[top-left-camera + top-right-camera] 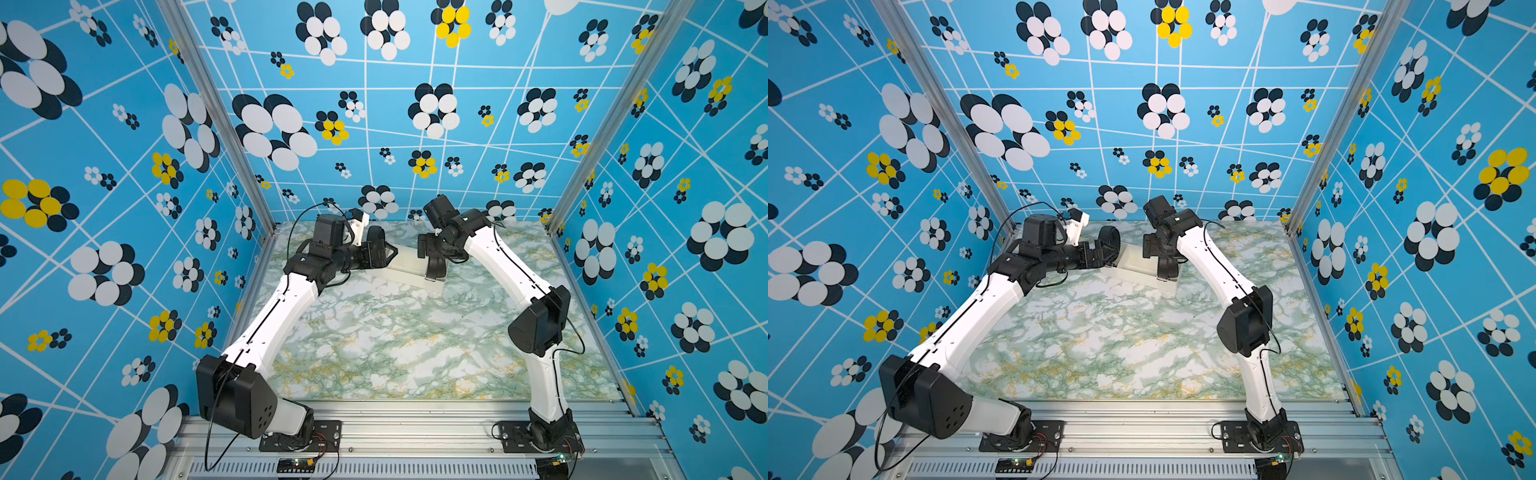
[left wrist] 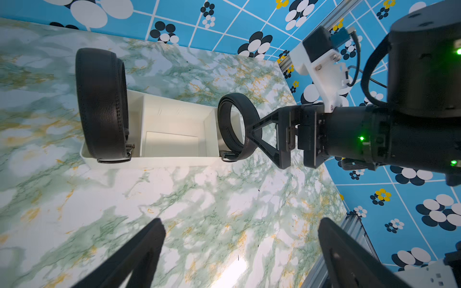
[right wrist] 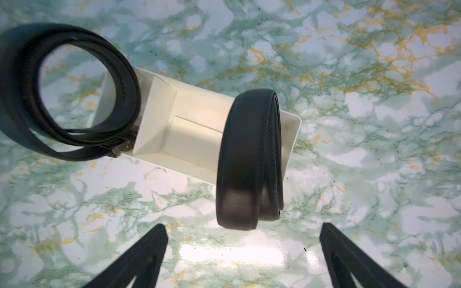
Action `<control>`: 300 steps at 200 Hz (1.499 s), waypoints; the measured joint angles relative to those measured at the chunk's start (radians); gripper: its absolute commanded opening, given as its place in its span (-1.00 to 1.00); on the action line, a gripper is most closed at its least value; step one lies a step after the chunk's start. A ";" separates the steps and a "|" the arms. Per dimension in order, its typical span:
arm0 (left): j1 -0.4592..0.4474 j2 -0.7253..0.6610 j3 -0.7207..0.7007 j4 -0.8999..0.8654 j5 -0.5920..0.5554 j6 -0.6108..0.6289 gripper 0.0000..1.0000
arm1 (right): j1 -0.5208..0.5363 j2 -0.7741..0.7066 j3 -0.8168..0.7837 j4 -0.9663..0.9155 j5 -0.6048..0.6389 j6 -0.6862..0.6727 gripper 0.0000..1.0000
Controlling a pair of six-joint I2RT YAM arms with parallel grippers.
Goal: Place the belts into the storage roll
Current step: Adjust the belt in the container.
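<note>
Belts (image 3: 249, 159): stitched black leather coils upright in boxy off-white plastic storage roll (image 3: 189, 139); left gripper (image 2: 240, 224), right gripper (image 3: 243, 225) spread, empty.

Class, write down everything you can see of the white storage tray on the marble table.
The storage roll is an off-white, plastic-looking rectangular tray with low walls and dividers making three compartments. It lies flat on the marble-patterned table. One coiled belt stands on edge in one end compartment, another coiled belt in the opposite end; the middle is empty.

Green-white marble tabletop (image 1: 395, 340); off-white storage roll (image 1: 409, 268) lies on it toward far edge, skewed.
</note>
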 measured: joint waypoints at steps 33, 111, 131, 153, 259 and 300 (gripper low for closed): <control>0.024 -0.095 -0.077 -0.019 -0.016 0.000 0.99 | -0.009 -0.003 -0.084 0.005 0.021 0.011 0.97; 0.095 -0.119 -0.106 -0.039 -0.017 0.001 0.99 | -0.009 0.113 0.007 0.038 0.014 0.019 0.52; 0.105 -0.118 -0.106 -0.039 -0.017 0.001 0.99 | -0.010 0.142 0.009 0.040 0.005 0.036 0.10; 0.106 -0.114 -0.106 -0.039 -0.017 0.001 0.99 | -0.013 0.151 0.009 0.049 -0.005 0.050 -0.23; 0.107 -0.101 -0.119 -0.040 -0.019 0.012 0.99 | -0.037 0.150 0.008 0.089 -0.019 0.042 0.98; 0.108 -0.102 -0.155 -0.047 -0.035 0.029 0.99 | -0.039 0.122 0.002 0.119 -0.021 0.005 0.98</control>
